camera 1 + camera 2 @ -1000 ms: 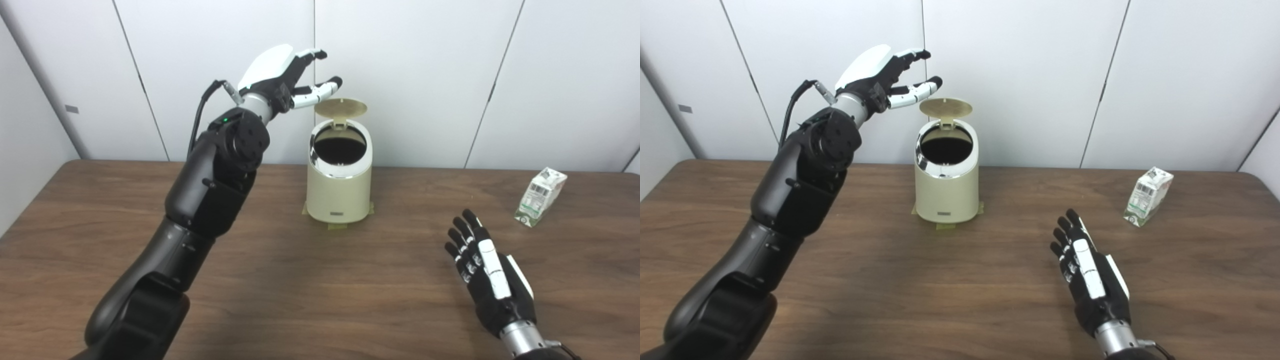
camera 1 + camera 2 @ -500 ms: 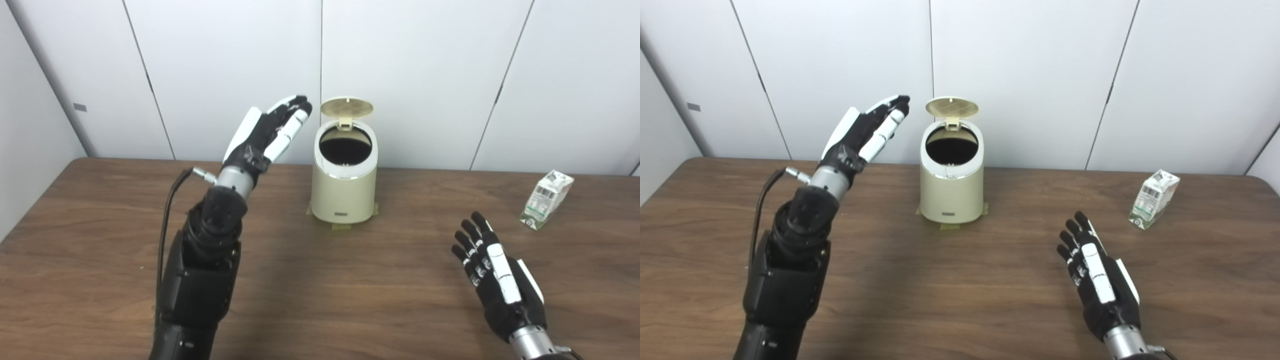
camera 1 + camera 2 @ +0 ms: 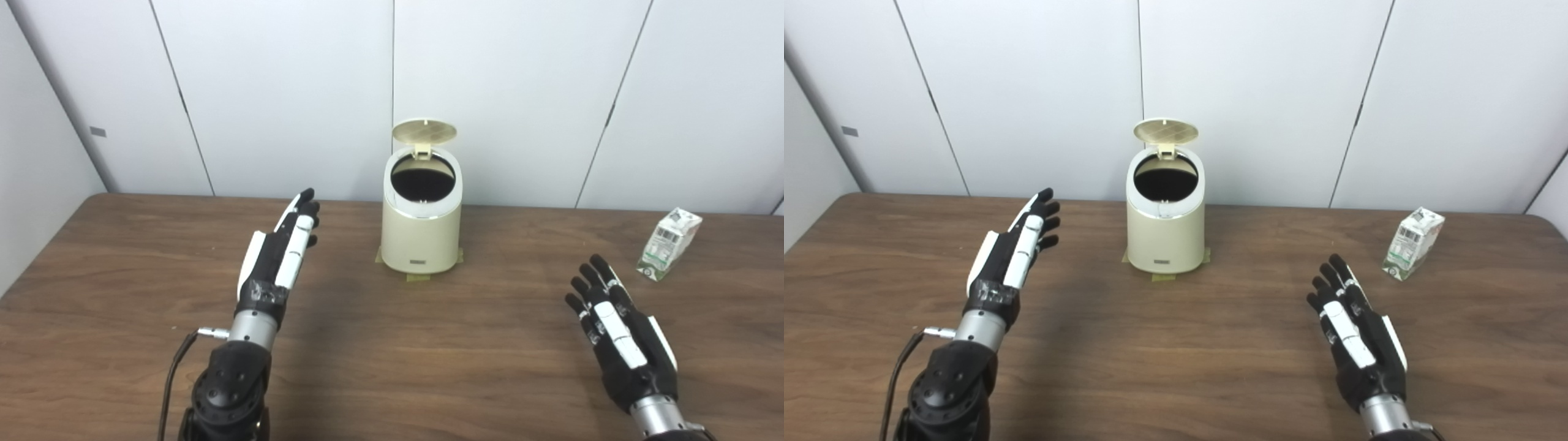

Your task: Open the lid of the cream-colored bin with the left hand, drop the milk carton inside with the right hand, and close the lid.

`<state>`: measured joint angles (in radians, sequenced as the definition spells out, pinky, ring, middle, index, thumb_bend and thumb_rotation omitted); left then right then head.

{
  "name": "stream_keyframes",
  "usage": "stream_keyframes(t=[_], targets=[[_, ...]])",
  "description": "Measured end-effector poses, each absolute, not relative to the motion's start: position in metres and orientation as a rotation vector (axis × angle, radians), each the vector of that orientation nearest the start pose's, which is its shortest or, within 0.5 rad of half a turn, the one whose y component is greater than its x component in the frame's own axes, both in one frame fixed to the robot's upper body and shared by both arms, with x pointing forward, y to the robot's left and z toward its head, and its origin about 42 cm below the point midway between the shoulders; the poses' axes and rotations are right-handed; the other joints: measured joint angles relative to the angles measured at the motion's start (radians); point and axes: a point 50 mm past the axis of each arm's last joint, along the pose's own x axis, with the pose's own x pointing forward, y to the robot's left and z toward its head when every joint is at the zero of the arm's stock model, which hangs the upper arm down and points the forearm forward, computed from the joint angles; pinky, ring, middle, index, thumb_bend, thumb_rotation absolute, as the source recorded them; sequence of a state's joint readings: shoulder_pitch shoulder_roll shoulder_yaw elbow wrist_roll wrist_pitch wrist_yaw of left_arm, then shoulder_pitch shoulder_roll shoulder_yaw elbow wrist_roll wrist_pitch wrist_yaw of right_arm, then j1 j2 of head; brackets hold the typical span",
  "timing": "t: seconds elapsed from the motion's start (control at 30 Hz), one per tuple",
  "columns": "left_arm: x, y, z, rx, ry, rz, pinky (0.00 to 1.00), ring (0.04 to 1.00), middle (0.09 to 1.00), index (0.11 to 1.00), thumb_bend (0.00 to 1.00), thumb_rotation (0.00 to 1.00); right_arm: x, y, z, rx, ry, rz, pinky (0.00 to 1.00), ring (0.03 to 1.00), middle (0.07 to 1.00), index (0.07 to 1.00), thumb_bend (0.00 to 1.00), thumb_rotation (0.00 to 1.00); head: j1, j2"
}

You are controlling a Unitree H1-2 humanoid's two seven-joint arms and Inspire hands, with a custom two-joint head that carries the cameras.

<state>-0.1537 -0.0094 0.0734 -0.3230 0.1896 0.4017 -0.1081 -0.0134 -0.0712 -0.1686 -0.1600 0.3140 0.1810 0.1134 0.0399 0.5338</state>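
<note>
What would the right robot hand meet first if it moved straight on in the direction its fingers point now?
Probably nothing on the table. The right robot hand points up and a little left, passing between the cream-colored bin and the milk carton. The way looks free to the back wall, though depth is unclear.

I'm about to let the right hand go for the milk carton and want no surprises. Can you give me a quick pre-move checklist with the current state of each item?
1. Lid of the cream bin standing open: ok.
2. Bin opening unobstructed: ok.
3. Left hand off the bin, low over the table: ok.
4. Right hand open and holding nothing: ok.
5. Milk carton grasped: not ok; it sits on the table, tilted, beyond the right hand.
6. Whether the bin already holds anything: cannot tell, inside is dark.
</note>
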Motion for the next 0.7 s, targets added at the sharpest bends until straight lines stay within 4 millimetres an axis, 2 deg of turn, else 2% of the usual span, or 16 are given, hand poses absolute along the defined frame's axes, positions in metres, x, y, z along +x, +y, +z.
stream_keyframes(t=[0.03,0.13,0.27,0.4,0.53,0.57,0.7], targets=[[0.311,0.216,0.195,0.141,-0.046,0.003,0.95,0.945,0.960,0.992,0.49,1.00,0.284,-0.271,0.137,0.227,-0.041,0.003,0.95,0.958,0.974,0.938,0.68,0.36,0.000,0.000],[0.300,0.217,0.183,0.081,-0.031,0.013,0.97,0.965,0.972,0.993,0.50,1.00,0.285,-0.280,0.140,0.204,-0.058,-0.008,0.93,0.952,0.969,0.922,0.74,0.27,-0.014,0.005],[0.289,0.215,0.175,0.035,-0.029,0.002,0.98,0.985,0.987,1.000,0.50,1.00,0.285,-0.287,0.143,0.200,-0.071,-0.046,0.85,0.922,0.937,0.891,0.85,0.23,-0.031,0.003],[0.283,0.217,0.171,0.017,-0.038,-0.006,0.99,0.993,0.992,1.000,0.53,1.00,0.285,-0.292,0.146,0.180,-0.079,-0.093,0.78,0.875,0.909,0.862,0.86,0.19,-0.054,0.008],[0.278,0.219,0.168,-0.022,-0.039,-0.007,1.00,0.997,0.995,1.000,0.52,1.00,0.282,-0.292,0.165,0.137,-0.133,-0.131,0.76,0.850,0.889,0.832,0.87,0.17,-0.077,0.005],[0.277,0.218,0.167,-0.033,-0.042,-0.009,1.00,0.999,0.998,1.000,0.52,1.00,0.282,-0.292,0.168,0.135,-0.140,-0.136,0.78,0.867,0.902,0.821,0.86,0.14,-0.077,0.005],[0.274,0.219,0.165,-0.067,-0.053,-0.003,1.00,1.000,1.000,1.000,0.53,1.00,0.280,-0.295,0.172,0.144,-0.139,-0.147,0.80,0.900,0.914,0.819,0.86,0.11,-0.169,0.009]])
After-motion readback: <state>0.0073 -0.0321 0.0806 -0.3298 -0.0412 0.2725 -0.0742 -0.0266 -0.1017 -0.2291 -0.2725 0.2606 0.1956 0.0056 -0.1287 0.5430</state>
